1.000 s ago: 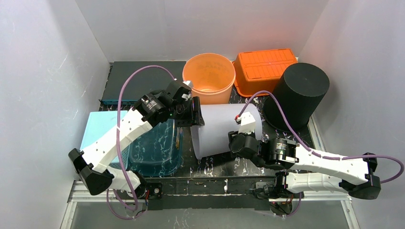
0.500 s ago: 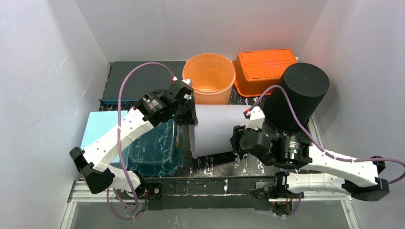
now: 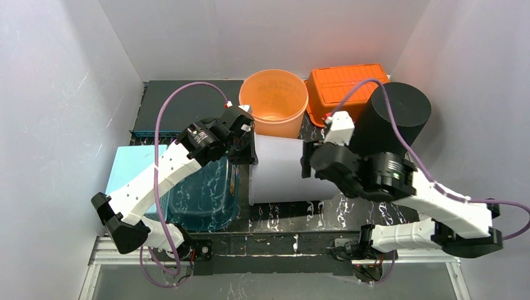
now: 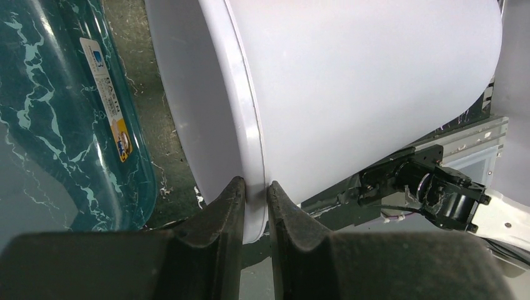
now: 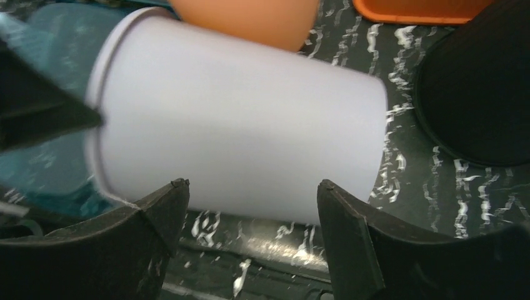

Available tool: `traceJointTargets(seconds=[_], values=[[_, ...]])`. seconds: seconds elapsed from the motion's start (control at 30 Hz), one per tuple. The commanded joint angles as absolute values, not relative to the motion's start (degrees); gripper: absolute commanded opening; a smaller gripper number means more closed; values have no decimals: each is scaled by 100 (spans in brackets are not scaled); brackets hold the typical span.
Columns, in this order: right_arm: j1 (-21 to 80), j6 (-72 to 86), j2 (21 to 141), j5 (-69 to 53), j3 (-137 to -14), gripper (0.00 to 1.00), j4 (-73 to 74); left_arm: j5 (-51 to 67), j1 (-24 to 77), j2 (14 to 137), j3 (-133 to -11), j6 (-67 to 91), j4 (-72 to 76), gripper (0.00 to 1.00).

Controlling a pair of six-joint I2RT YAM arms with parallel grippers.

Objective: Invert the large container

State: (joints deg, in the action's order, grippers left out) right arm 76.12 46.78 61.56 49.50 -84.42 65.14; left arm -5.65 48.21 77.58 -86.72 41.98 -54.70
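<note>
The large container (image 3: 281, 169) is a white, smooth-walled tub lying on its side mid-table, open mouth to the left. My left gripper (image 3: 250, 147) is shut on its rim, one finger inside and one outside; the left wrist view shows the rim (image 4: 253, 144) pinched between the pads at the gripper (image 4: 255, 187). My right gripper (image 3: 307, 159) hovers over the tub's closed right end. In the right wrist view the white container (image 5: 250, 125) lies beyond the right gripper (image 5: 250, 184), whose wide-open jaws hold nothing.
An orange bucket (image 3: 274, 100) stands just behind the tub, with an orange crate (image 3: 347, 87) and a black cylinder (image 3: 394, 122) at the back right. A teal basin (image 3: 203, 190) and a light blue box (image 3: 128, 165) sit left. White walls close in both sides.
My left gripper has closed onto the tub's rim. My right arm has lifted from the tub's near side to above its right end, its jaws spreading wider.
</note>
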Motion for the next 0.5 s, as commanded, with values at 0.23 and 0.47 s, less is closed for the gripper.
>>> traceJointTargets(seconds=[0.23, 0.47], values=[[3601, 3324, 6256, 1377, -7584, 85, 5037, -618, 4876, 7615, -8492, 4172, -5467, 8], [2636, 3457, 5849, 219, -6620, 87, 4403, -536, 4876, 7638, -8498, 4118, -5460, 8]])
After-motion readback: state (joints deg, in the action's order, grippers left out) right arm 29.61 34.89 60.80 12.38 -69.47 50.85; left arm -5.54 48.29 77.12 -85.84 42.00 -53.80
